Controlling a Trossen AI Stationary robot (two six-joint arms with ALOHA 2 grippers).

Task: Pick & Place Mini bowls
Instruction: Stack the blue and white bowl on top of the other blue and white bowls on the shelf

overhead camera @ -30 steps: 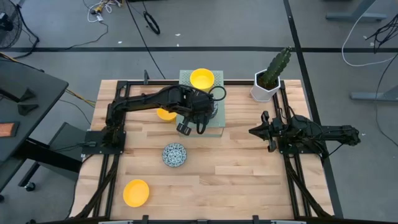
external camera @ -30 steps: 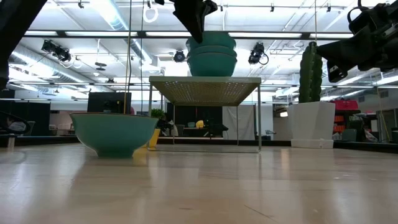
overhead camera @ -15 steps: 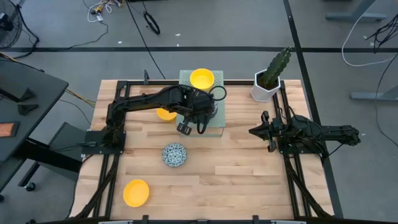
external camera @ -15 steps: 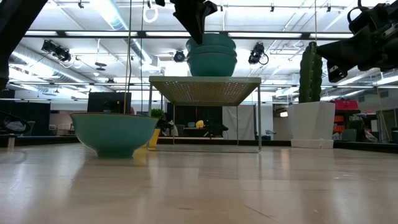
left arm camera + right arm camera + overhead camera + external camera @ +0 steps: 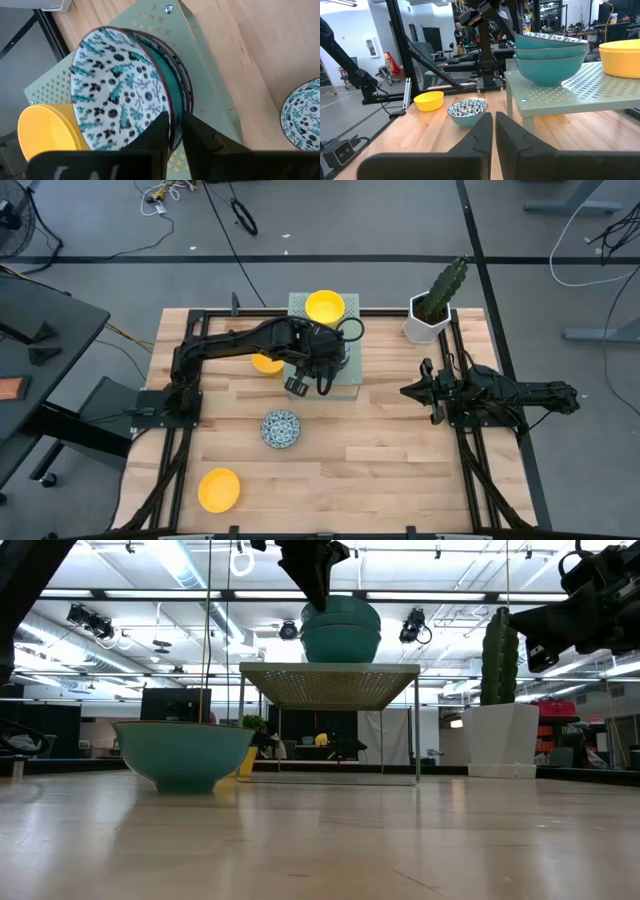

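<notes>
A stack of blue-patterned mini bowls (image 5: 117, 95) sits on the green perforated stand (image 5: 212, 85), beside a yellow mini bowl (image 5: 325, 307). My left gripper (image 5: 175, 131) hangs over the stack, pointing steeply down and slightly open, astride the top bowl's rim. Another patterned bowl (image 5: 281, 428) and a yellow one (image 5: 218, 489) rest on the table. A further yellow bowl (image 5: 266, 364) lies by the stand, half hidden by my left arm. My right gripper (image 5: 493, 131) waits shut at the table's right side. My left gripper comes from above, slanting. One finger (image 5: 159, 127) is inside the top patterned bowl and one (image 5: 200, 136) outside, with the rim's near part (image 5: 175, 112) between them. The bowl sits tilted in the stack. I cannot tell whether either finger touches the rim.
A white hexagonal pot with a cactus (image 5: 432, 315) stands at the table's far right corner. The stand (image 5: 330, 673) is a raised platform on thin legs. Bare wooden table top lies at the near right (image 5: 390, 470).
In the low view the top patterned bowl has sunk lower into the stack on the stand. Before, it stood a little higher above the bowl beneath it. Both arms have kept still.
</notes>
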